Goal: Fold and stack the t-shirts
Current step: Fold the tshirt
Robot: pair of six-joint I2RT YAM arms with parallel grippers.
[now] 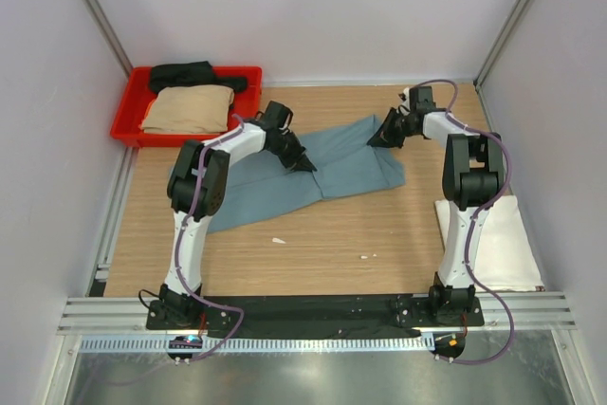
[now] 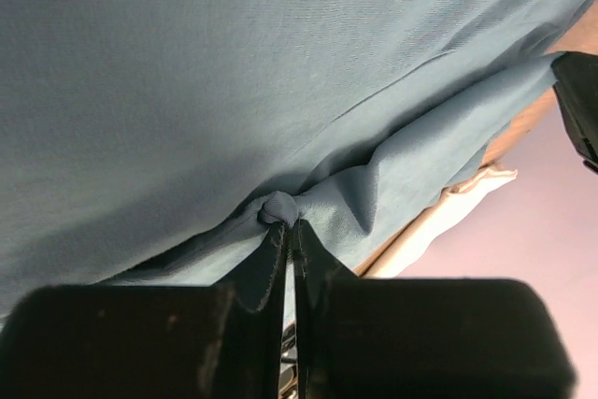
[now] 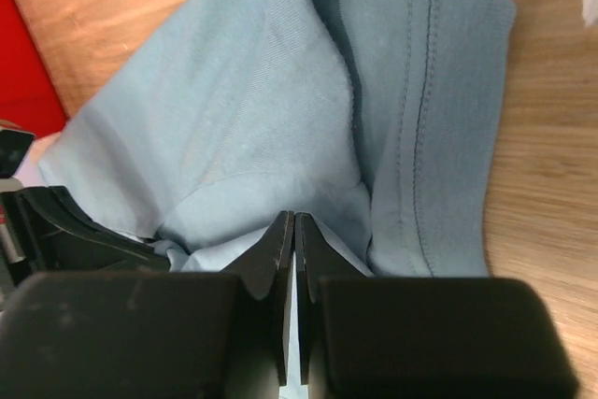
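A dusty teal-blue t-shirt [image 1: 351, 166] lies spread and rumpled across the middle of the wooden table. My left gripper [image 1: 305, 164] rests on its middle and is shut on a small bunched knot of the cloth [image 2: 277, 205]. My right gripper [image 1: 377, 141] is at the shirt's far right corner, its jaws shut on a fold of the same shirt [image 3: 262, 109]. Near the table's right edge a folded white t-shirt [image 1: 498, 239] lies flat. A folded tan t-shirt [image 1: 190, 109] and a black t-shirt [image 1: 185, 75] sit in the tray.
The red plastic tray [image 1: 128, 128] stands at the back left corner of the table. Two small white scraps [image 1: 278, 240] lie on the bare wood in front of the teal shirt. Grey walls close in the back and both sides.
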